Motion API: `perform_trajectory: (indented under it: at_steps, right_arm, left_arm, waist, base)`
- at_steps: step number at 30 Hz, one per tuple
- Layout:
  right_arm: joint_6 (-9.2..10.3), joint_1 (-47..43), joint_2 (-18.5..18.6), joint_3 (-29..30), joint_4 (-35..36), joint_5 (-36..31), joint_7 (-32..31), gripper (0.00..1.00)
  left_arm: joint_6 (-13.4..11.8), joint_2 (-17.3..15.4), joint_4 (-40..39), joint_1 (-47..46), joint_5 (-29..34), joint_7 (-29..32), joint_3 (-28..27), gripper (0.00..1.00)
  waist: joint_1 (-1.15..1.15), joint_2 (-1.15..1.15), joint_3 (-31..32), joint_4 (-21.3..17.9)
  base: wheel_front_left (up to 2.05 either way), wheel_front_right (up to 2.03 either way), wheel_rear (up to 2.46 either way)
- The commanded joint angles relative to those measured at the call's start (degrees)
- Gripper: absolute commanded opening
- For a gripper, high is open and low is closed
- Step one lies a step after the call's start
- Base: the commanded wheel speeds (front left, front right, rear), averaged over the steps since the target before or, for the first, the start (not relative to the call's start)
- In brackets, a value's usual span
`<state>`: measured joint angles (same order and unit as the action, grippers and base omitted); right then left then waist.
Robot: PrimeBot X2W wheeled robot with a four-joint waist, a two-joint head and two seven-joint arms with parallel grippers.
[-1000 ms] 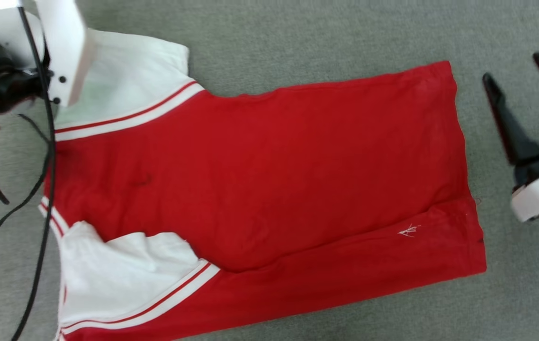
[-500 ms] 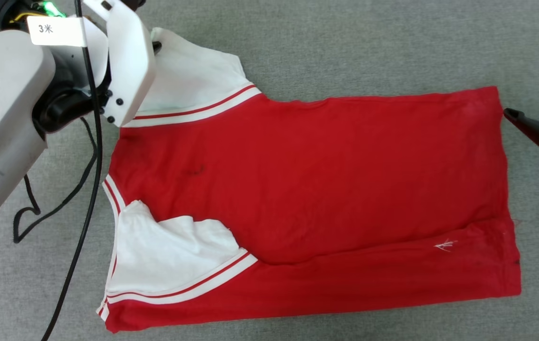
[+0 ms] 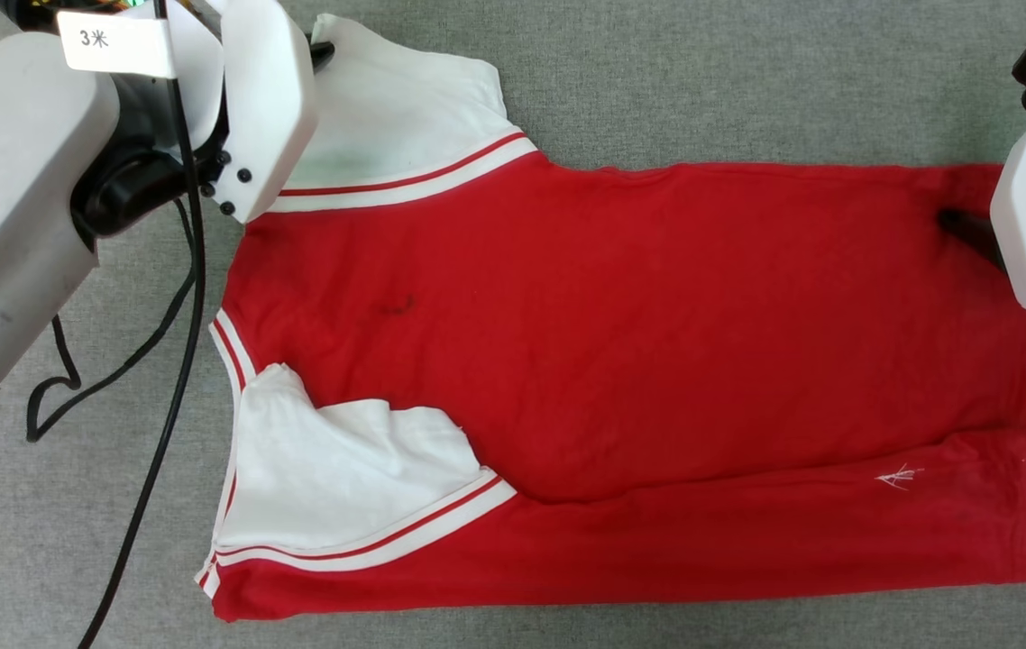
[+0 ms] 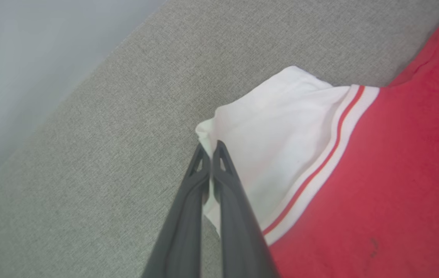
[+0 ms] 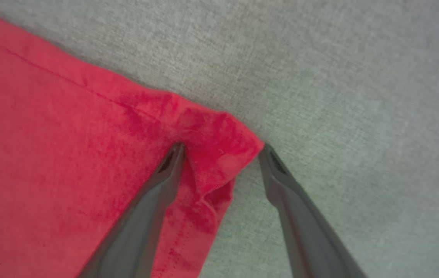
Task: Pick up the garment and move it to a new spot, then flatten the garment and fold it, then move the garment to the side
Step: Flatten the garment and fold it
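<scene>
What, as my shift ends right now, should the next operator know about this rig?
Left gripper: shut on the far white sleeve at its corner.
Right gripper: open, straddling the far hem corner, not yet gripping.
Done: red jersey-style shirt with white short sleeves spread flat on the grey fabric surface, near sleeve tucked onto the body.
To do: close right, fold, move aside.
</scene>
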<state>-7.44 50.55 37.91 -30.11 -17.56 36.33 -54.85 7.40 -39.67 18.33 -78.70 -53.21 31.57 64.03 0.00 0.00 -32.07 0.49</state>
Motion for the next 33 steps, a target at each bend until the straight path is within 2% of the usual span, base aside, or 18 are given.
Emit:
perform_trajectory:
  at_steps: [1,3,4,5,6,13,18,26,33]
  right_arm:
    - [-0.12,-3.3,-2.2,-4.2,-3.0,1.1,0.2,1.0]
    - [-0.12,-3.3,-2.1,-5.3,-4.0,1.9,1.3,0.97]
    - [-0.12,-2.8,-2.1,-5.3,-4.3,2.1,2.8,0.37]
    - [-0.11,-2.2,-2.0,-5.1,-4.7,2.4,4.1,0.11]
    - [-0.1,-1.7,-2.0,-4.9,-4.9,2.7,5.5,0.0]
    - [-0.02,-1.2,-0.3,-4.5,-5.5,4.8,15.8,0.0]
    - [-0.02,-4.2,0.7,-6.0,-4.1,6.5,21.3,0.0]
    - [-0.02,-10.2,2.6,-7.6,-1.8,8.4,25.6,0.0]
    - [-0.02,-17.4,5.1,-7.1,1.1,10.2,28.2,0.0]
  left_arm:
    - [0.0,-0.1,0.3,-0.6,-0.5,-0.6,0.2,0.0]
    - [0.0,-0.2,0.9,-0.6,-0.8,-1.1,0.5,0.0]
    - [0.0,-0.2,1.1,-0.4,-0.9,-1.3,0.7,0.0]
    - [0.0,-0.3,1.4,-0.1,-1.0,-1.6,0.9,0.0]
    - [0.0,-0.4,1.7,0.3,-1.1,-1.9,1.1,0.0]
    - [0.0,-1.2,2.9,3.7,-2.6,-4.8,2.4,0.0]
    - [-0.2,-2.9,2.1,7.8,-3.8,-7.2,2.8,0.0]
    - [-3.0,-6.3,-3.1,15.7,-5.1,-9.9,4.0,0.0]
    - [-7.0,-10.3,-9.5,24.1,-6.3,-12.2,5.3,0.0]
  waist:
    - [0.0,0.0,-0.3,0.2]
    - [0.0,0.0,-0.2,0.0]
    - [0.0,0.0,0.1,-0.1]
    - [0.0,0.0,0.5,-0.2]
    - [0.0,0.0,1.0,-0.3]
    - [0.0,0.0,6.8,-0.9]
    - [0.0,0.0,11.7,-1.2]
    - [0.0,0.0,17.2,-0.8]
    - [0.0,0.0,21.2,-0.6]
  base:
    - [0.0,0.0,0.0]
    - [0.0,0.0,0.0]
    - [0.0,0.0,0.0]
    - [0.0,0.0,0.0]
    - [0.0,0.0,0.0]
    - [0.0,0.0,0.0]
    - [0.0,0.0,0.0]
    - [0.0,0.0,0.0]
    - [0.0,0.0,0.0]
